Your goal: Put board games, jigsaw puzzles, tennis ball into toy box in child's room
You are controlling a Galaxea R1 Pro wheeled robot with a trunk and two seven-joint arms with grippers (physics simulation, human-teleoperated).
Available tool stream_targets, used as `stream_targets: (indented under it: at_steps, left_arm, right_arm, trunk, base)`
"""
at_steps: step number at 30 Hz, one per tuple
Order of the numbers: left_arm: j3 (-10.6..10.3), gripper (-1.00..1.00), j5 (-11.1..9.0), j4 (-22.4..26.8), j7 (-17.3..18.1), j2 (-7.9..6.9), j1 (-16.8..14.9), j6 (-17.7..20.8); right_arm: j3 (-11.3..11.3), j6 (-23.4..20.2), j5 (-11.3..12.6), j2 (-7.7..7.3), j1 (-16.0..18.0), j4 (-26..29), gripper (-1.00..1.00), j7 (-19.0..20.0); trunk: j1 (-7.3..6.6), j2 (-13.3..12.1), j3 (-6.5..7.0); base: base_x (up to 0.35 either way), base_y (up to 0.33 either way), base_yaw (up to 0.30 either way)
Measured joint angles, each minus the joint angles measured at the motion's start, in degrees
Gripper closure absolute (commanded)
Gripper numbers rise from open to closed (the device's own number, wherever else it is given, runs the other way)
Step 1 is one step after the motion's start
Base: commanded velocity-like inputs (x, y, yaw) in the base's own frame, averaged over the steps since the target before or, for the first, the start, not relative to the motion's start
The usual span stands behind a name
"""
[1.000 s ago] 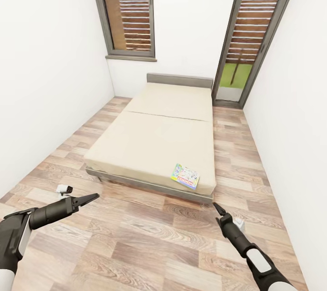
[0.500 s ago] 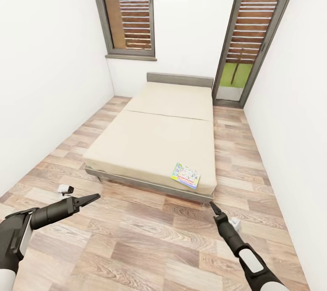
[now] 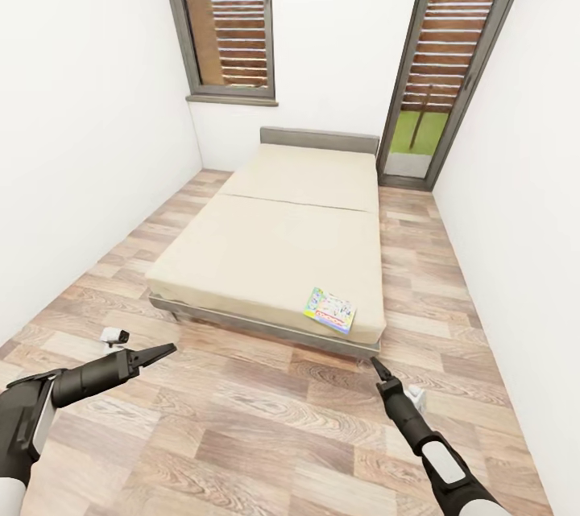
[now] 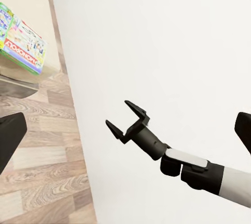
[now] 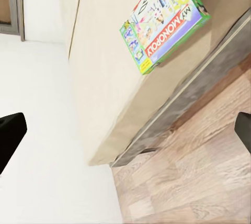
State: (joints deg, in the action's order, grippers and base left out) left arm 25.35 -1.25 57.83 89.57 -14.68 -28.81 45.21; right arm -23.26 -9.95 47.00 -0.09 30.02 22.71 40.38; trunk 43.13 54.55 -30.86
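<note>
A white-and-green Monopoly board game [image 3: 329, 310] lies flat on the near right corner of the beige bed [image 3: 282, 250]. My right gripper [image 3: 374, 367] hovers over the floor just in front of that corner, open and empty. My left gripper [image 3: 157, 352] is open and empty too, low over the floor off the bed's near left corner. The right wrist view looks at the board game [image 5: 164, 22] on the bed [image 5: 104, 77] from close by. The left wrist view catches the board game [image 4: 21, 38] and the open right gripper [image 4: 118, 113]. Table, toy box, jigsaw puzzles and tennis ball are out of view.
White walls close in on both sides of the bed. A tall window [image 3: 225, 17] and a glass door [image 3: 451, 57] stand at the far end. Wood-plank floor [image 3: 266, 427] runs between me and the bed. A small white-and-black object [image 3: 114, 334] sits by the left arm.
My right arm has shifted slightly left and lower in the picture. The left arm, the bed and the board game look the same.
</note>
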Motion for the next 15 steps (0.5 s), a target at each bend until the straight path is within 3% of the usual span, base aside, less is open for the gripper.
stream_targets:
  at_steps: [10,15]
  left_arm:
    - [0.0,-1.00,-0.3,0.0,0.2,-0.10,0.0,0.1]
    - [0.0,-1.00,-0.3,0.0,0.2,-1.22,0.0,1.9]
  right_arm:
    - [-0.3,-0.9,0.3,-0.65,0.0,0.0,-1.00,0.6]
    - [-1.2,-1.4,2.9,-0.12,0.0,0.0,-1.00,5.0]
  trunk:
    - [2.20,4.0,-1.80]
    - [3.30,6.0,-2.70]
  base:
    - [0.000,0.000,0.000]
    - [0.000,0.000,0.000]
